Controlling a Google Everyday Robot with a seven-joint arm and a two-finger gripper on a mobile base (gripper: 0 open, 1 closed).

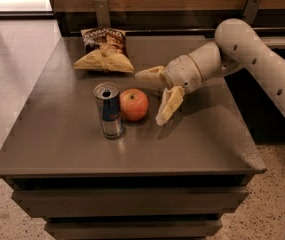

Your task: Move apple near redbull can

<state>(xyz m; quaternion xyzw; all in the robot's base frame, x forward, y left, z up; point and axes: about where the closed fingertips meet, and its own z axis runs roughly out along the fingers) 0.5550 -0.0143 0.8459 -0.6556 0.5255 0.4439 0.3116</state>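
Apple (134, 104) beside redbull can (110, 112), just clear of spread gripper (150, 97).

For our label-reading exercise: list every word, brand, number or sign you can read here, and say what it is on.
On the redbull can: markings too blurred to read.
On the chip bag: pale lettering on its top band, too blurred to read.
On the apple and on the gripper, open just right of it: no text.

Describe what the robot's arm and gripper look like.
The arm is a thick, rounded off-white tube with small dark holes along it, ending in a greyish-white domed wrist. The gripper, just right of the apple, has two flat, pale yellow-cream fingers. No cables show.
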